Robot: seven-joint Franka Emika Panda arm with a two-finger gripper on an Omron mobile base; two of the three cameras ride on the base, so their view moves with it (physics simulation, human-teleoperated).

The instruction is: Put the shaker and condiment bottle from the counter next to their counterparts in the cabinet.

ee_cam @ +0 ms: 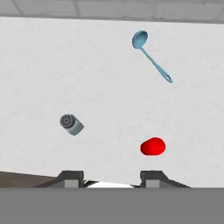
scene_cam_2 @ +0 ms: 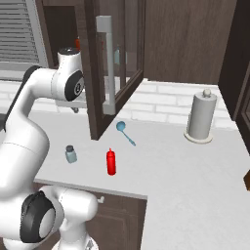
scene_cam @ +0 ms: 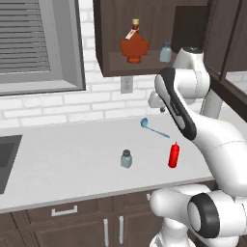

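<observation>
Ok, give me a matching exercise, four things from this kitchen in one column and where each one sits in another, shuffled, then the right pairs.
Things:
1. red condiment bottle
2. maple-leaf syrup bottle
3. blue ladle
4. paper towel roll

Places:
A. on the cabinet shelf
B. lying on the counter behind the red bottle
C. standing on the counter right of the shaker
D. on the counter at the far right, near the wall

Pairs: 1-C, 2-A, 3-B, 4-D

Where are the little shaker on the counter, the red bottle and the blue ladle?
shaker [scene_cam: 126, 159], left base view, on its pale body.
red bottle [scene_cam: 173, 156], left base view, middle of its body.
blue ladle [ee_cam: 140, 40], hand view, on its bowl.
</observation>
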